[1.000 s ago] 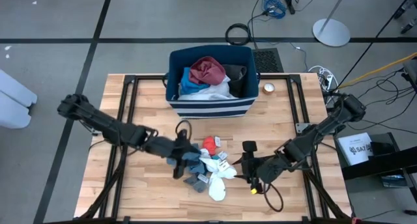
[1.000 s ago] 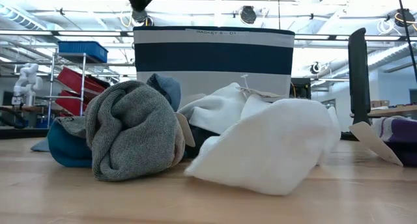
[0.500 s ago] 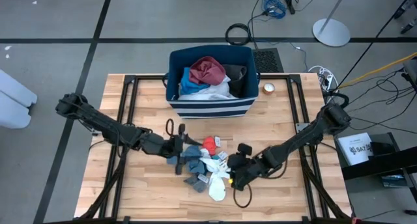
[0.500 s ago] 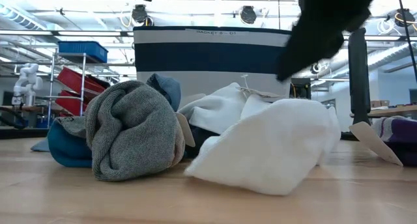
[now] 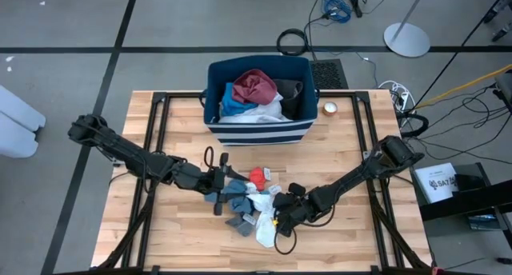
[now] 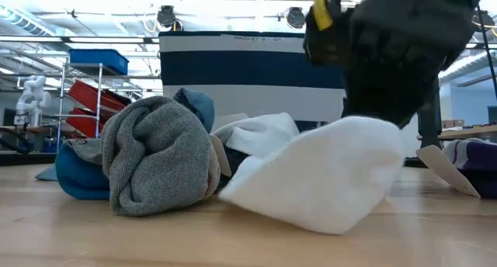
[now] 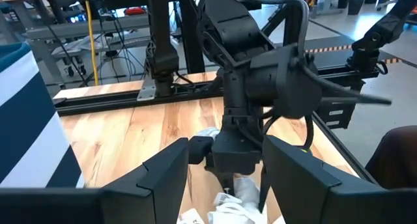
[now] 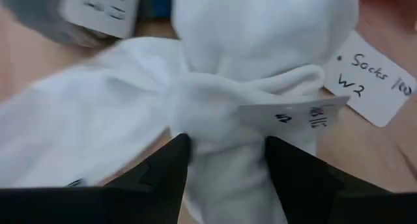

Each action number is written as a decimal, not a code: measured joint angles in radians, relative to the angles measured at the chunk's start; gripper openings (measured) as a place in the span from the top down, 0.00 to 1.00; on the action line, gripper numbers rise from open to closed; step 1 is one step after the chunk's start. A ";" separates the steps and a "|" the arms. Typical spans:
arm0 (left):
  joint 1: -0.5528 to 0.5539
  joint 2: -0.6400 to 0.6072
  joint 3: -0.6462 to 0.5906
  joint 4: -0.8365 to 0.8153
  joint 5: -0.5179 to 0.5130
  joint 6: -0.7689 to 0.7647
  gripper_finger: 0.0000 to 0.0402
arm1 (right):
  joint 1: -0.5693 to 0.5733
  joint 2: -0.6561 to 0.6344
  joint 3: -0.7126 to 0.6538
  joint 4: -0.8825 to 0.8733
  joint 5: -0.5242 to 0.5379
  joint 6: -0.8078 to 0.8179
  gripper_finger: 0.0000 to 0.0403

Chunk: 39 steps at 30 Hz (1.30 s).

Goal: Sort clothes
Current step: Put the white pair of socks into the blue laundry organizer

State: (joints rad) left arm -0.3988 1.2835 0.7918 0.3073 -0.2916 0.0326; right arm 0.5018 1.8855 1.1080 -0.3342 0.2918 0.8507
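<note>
A pile of small socks lies at the table's middle: a white sock, a rolled grey sock, a blue piece and a red-orange piece. My right gripper is open and down on the white sock at the pile's right side. My left gripper hovers open over the pile's left side, nearly level, with nothing between its fingers. The navy striped bin at the far side holds maroon, blue and white garments. My right gripper is open, one finger on each side of the white sock's bunched middle. It comes from above, slanting down from the table's right. In the low view it rests on the sock's top, which looks flattened. The sock lies on the table.
Paper tags are attached to the socks. A small roll of tape sits to the right of the bin. Black frame rails run along the table's left and right sides. Bare wood lies near the front left.
My right gripper has come down and toward the table's left onto the white sock, rolling its wrist as it went; the sock's top has flattened under it. My left gripper has turned at the wrist while staying over the pile's left side.
</note>
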 joint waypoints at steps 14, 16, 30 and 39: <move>0.000 0.000 0.000 0.006 0.002 -0.001 0.48 | 0.002 -0.025 -0.001 -0.201 -0.002 0.023 0.96; 0.000 0.000 0.000 0.006 0.002 -0.002 0.48 | 0.003 -0.056 -0.006 -0.223 -0.006 0.010 0.95; 0.000 0.000 0.000 0.006 0.002 -0.003 0.48 | 0.025 -0.422 -0.003 -0.264 0.167 -0.066 0.97; 0.000 0.000 0.000 0.006 0.034 -0.027 0.48 | 0.033 -0.535 -0.002 -0.208 0.263 -0.179 0.97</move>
State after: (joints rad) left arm -0.3987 1.2839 0.7918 0.3130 -0.2579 0.0059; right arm 0.5350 1.3502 1.1061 -0.5426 0.5550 0.6715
